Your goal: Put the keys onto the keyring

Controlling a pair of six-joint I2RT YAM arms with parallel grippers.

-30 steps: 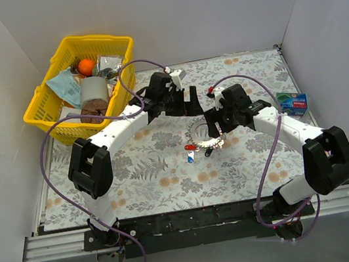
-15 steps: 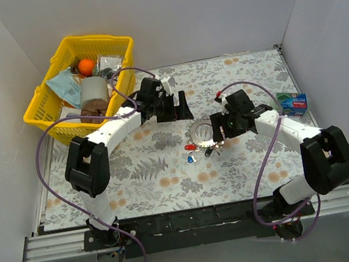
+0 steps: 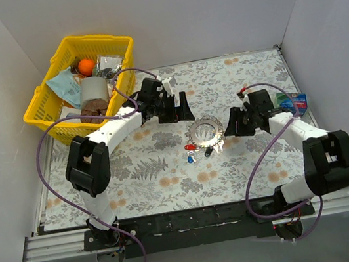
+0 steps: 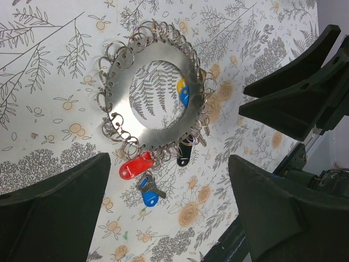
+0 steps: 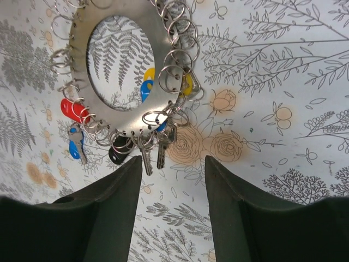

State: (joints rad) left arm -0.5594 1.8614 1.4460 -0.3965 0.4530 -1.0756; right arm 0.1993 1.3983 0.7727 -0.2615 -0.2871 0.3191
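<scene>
our right gripper (image 3: 230, 129) has drawn back from the keyring (image 3: 205, 133); both it and the left gripper (image 3: 178, 114) gape empty. we'd pinch the blue key (image 5: 75, 148), ahead-left of its fingers (image 5: 109, 207), squarely.

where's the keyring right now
In the top view the keyring lies flat on the flowered mat near the middle, between the left gripper and the right gripper, held by neither, keys at its near edge.
</scene>
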